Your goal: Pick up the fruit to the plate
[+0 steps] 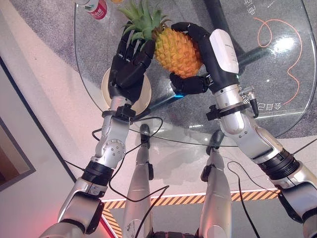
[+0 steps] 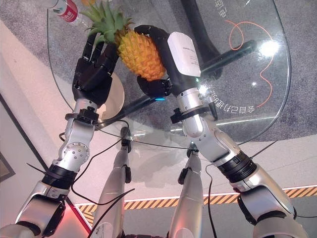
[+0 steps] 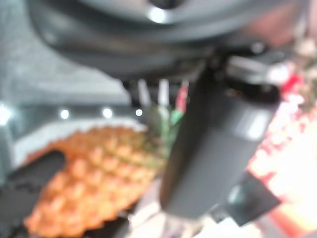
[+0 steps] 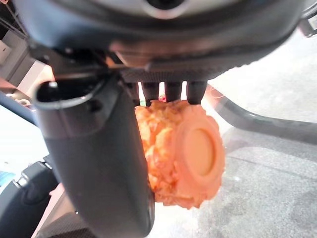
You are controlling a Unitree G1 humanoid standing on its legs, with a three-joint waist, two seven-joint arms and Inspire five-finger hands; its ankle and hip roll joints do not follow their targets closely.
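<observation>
Pineapple [image 1: 178, 52] is sitting between the two dark hands above the round glass table [image 1: 277, 94], clamped by the right hand [image 1: 198, 74], whose fingers are curling over the fruit's far side at 12 o'clock while the thumb is pressing in beneath it at 6 o'clock. The right wrist view is showing the fruit's flat round base facing the camera, wedged against that thumb. The fruit is orange-yellow with a knobbly skin, and its green leafy crown is pointing toward 10 o'clock. The left hand [image 1: 130, 62] is standing at the fruit's 9 o'clock, palm toward it, fingers straight and slightly spread against the crown and the fruit's side. A cream plate [image 1: 106, 89] is lying on the glass under the left hand. A red-and-white bottle [image 1: 96, 7] is resting at the table's far edge, at 11 o'clock.
</observation>
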